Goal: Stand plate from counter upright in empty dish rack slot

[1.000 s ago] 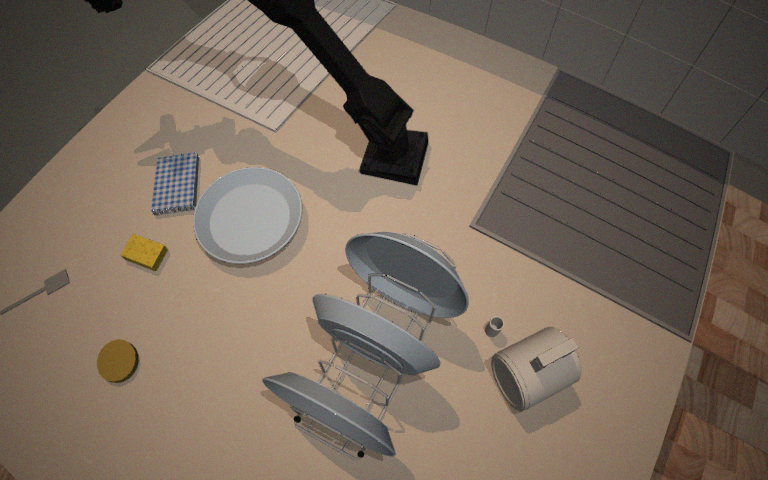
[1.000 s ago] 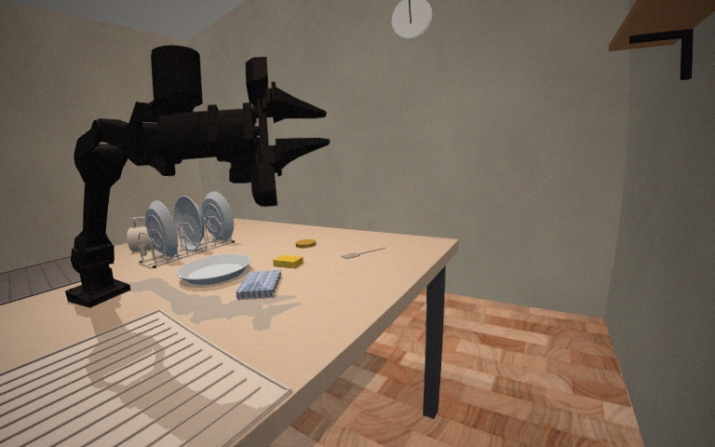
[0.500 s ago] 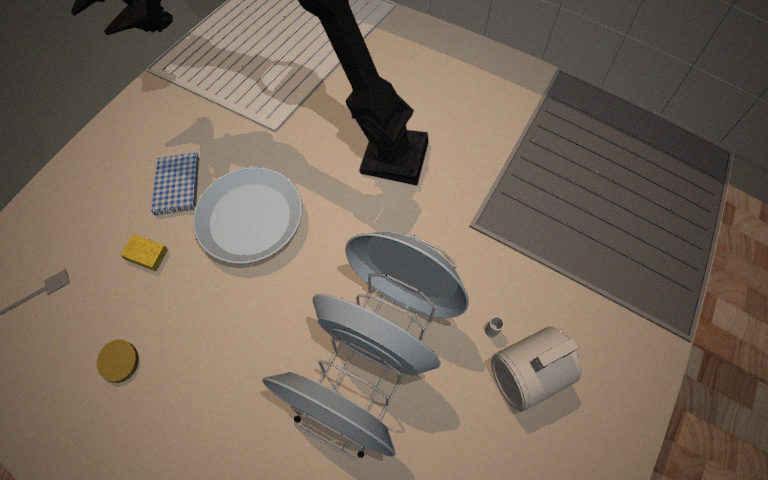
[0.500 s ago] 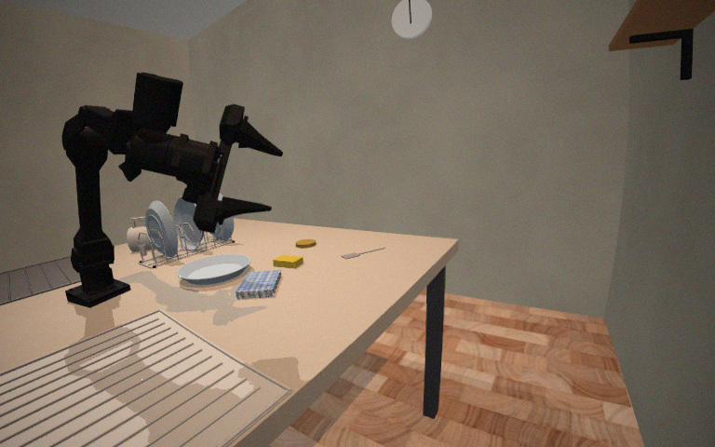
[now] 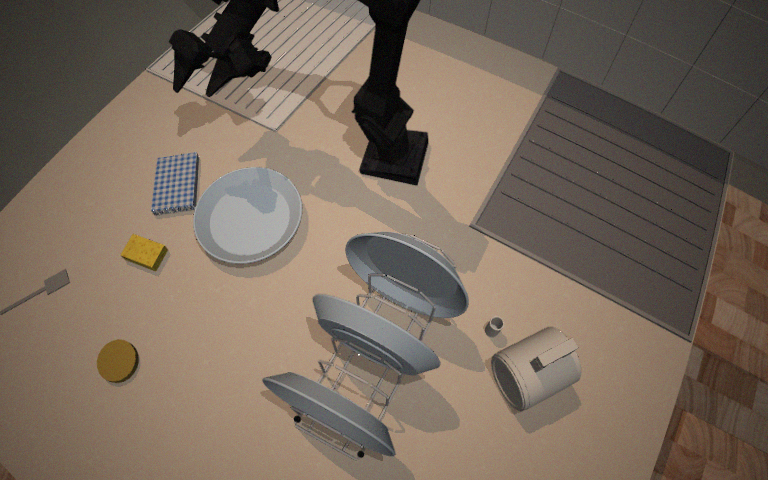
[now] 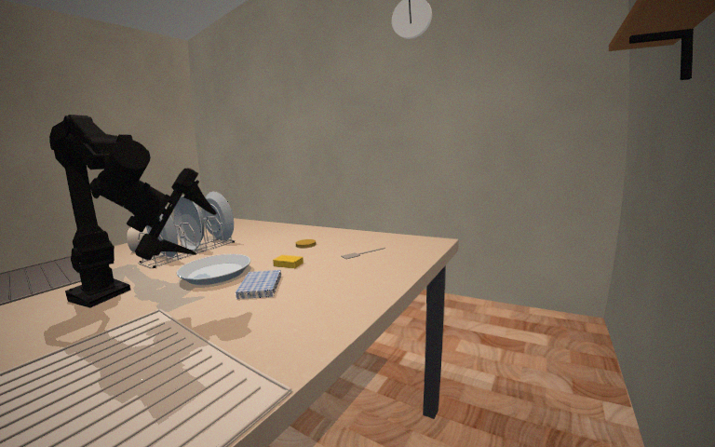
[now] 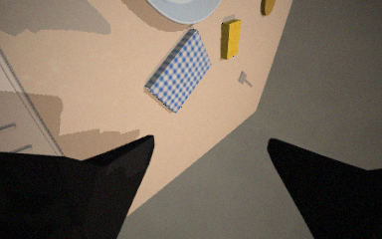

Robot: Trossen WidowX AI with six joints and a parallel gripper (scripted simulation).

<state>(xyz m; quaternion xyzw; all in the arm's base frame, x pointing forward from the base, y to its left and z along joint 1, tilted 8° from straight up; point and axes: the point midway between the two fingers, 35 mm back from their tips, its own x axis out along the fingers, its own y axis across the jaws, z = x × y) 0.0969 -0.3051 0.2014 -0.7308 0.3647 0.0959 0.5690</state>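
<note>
A pale blue plate (image 5: 247, 215) lies flat on the counter; it also shows in the exterior view (image 6: 213, 267) and at the top edge of the wrist view (image 7: 183, 10). The wire dish rack (image 5: 368, 345) holds three upright plates, the far one (image 5: 406, 273), the middle one (image 5: 374, 332) and the near one (image 5: 328, 412), with open slots between them. My gripper (image 5: 195, 76) is open and empty, well above the counter beyond the flat plate, pointing down at a slant (image 6: 192, 223). Its two black fingers frame the wrist view (image 7: 211, 164).
A blue checked cloth (image 5: 175, 182), a yellow sponge (image 5: 143, 251), a yellow disc (image 5: 117, 360) and a small spatula (image 5: 36, 292) lie left of the plate. A tipped mug (image 5: 535, 367) and a small cup (image 5: 494, 324) lie right of the rack. The arm's base (image 5: 394, 153) stands behind. Ribbed mats lie at the back.
</note>
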